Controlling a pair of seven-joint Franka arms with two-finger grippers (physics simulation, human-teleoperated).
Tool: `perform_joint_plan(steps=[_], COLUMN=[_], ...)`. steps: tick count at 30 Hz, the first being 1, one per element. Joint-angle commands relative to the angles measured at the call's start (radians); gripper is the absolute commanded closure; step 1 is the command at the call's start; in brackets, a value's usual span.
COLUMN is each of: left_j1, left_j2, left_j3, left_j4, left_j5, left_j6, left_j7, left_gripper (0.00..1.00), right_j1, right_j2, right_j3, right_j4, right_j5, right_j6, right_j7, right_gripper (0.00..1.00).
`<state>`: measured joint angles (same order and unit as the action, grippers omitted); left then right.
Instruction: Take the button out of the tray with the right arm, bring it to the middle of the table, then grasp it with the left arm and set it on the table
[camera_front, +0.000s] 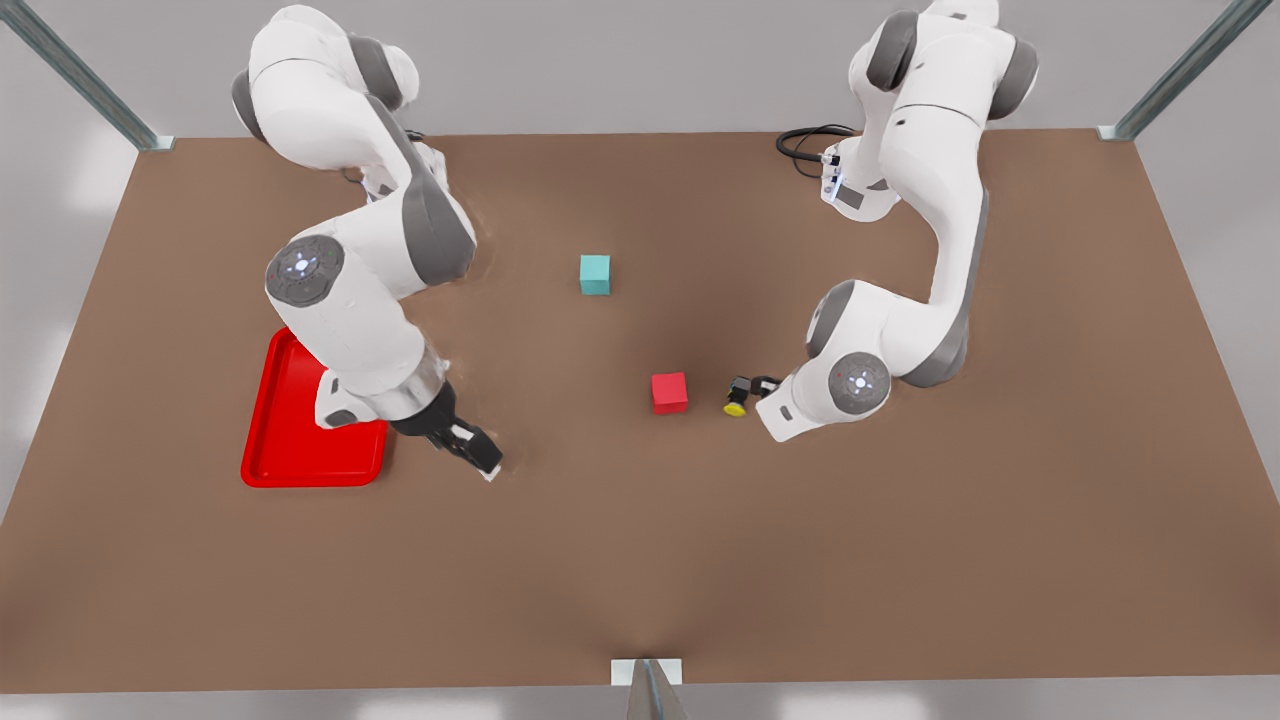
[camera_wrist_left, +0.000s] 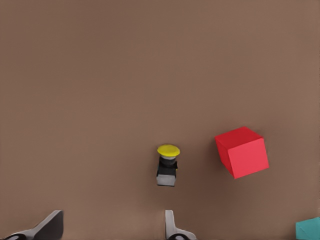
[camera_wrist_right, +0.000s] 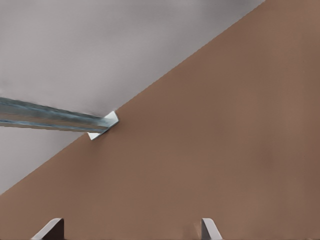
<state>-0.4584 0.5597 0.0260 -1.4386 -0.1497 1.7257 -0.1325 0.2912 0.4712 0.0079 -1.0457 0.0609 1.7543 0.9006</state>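
The button (camera_front: 736, 400) (camera_wrist_left: 167, 165), yellow cap on a black base, rests on the brown table (camera_front: 640, 560) just to the front view's right of the red cube (camera_front: 669, 392). It looks tipped on its side. My left gripper (camera_front: 760, 385) (camera_wrist_left: 112, 226) is right beside it, open, with both fingertips (camera_wrist_left: 170, 225) short of the button and not touching it. My right gripper (camera_front: 478, 455) (camera_wrist_right: 131, 227) hangs open and holds nothing, well above the table just to the front view's right of the red tray (camera_front: 275, 440). Nothing lies in the part of the tray that I can see; the right arm covers its far end.
A teal cube (camera_front: 595, 274) (camera_wrist_left: 309, 229) stands farther back near the table's middle. The red cube (camera_wrist_left: 242, 151) is close to the button. A metal frame foot (camera_front: 646, 672) (camera_wrist_right: 102, 126) sits at the table's front edge, and a black cable (camera_front: 805, 145) lies at the back.
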Motion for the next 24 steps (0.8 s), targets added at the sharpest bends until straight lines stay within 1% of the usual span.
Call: perform_joint_plan(steps=[1,2,3,4,5,6,8,10,11,14,17,21,24], left_j1=[-0.034,-0.032,-0.031,-0.032,-0.032,-0.032,-0.033,-0.034,-0.034,-0.032,-0.032,-0.032,-0.032], left_j2=[0.045,0.049,0.057,0.049,0.028,0.020,0.022,0.011,0.011,0.013,0.020,0.023,0.020], left_j3=[0.000,0.000,0.000,0.002,0.000,0.000,0.000,-0.004,-0.020,-0.055,-0.066,-0.087,-0.095], left_j4=[0.000,-0.005,-0.014,-0.086,-0.196,-0.259,-0.321,-0.404,-0.419,-0.419,-0.457,-0.506,-0.508], left_j5=[-0.083,-0.084,-0.080,-0.068,-0.050,-0.044,-0.036,-0.001,-0.001,0.024,0.030,0.097,0.101], left_j6=[0.147,0.147,0.150,0.198,0.325,0.425,0.494,0.586,0.620,0.652,0.680,0.678,0.655], left_j7=[-0.306,-0.299,-0.286,-0.202,-0.156,-0.118,0.020,0.056,0.056,0.059,0.128,0.149,0.146], left_gripper=[0.00,0.00,0.00,0.00,0.00,0.00,0.00,0.00,0.00,0.00,0.00,0.00,0.00], right_j1=[-0.098,-0.113,-0.118,-0.126,-0.112,-0.104,-0.113,-0.095,-0.067,-0.058,-0.057,-0.055,-0.081], right_j2=[-0.236,-0.272,-0.270,-0.267,-0.267,-0.266,-0.264,-0.266,-0.266,-0.266,-0.264,-0.263,-0.272], right_j3=[0.007,0.007,0.007,0.007,0.007,0.007,0.009,0.009,0.009,0.009,0.009,0.007,0.004], right_j4=[-0.356,-0.436,-0.430,-0.433,-0.432,-0.430,-0.432,-0.418,-0.415,-0.415,-0.415,-0.415,-0.415], right_j5=[-0.096,-0.095,-0.095,-0.090,-0.093,-0.098,-0.089,-0.093,-0.102,-0.116,-0.116,-0.135,-0.135], right_j6=[-0.172,-0.098,-0.095,-0.090,-0.085,-0.070,-0.076,-0.079,-0.072,-0.082,-0.088,-0.082,-0.088], right_j7=[-0.854,-0.876,-0.876,-0.871,-0.825,-0.819,-0.833,-0.819,-0.818,-0.819,-0.819,-0.819,-0.818], right_gripper=[0.00,0.00,0.00,0.00,0.00,0.00,0.00,0.00,0.00,0.00,0.00,0.00,0.00])
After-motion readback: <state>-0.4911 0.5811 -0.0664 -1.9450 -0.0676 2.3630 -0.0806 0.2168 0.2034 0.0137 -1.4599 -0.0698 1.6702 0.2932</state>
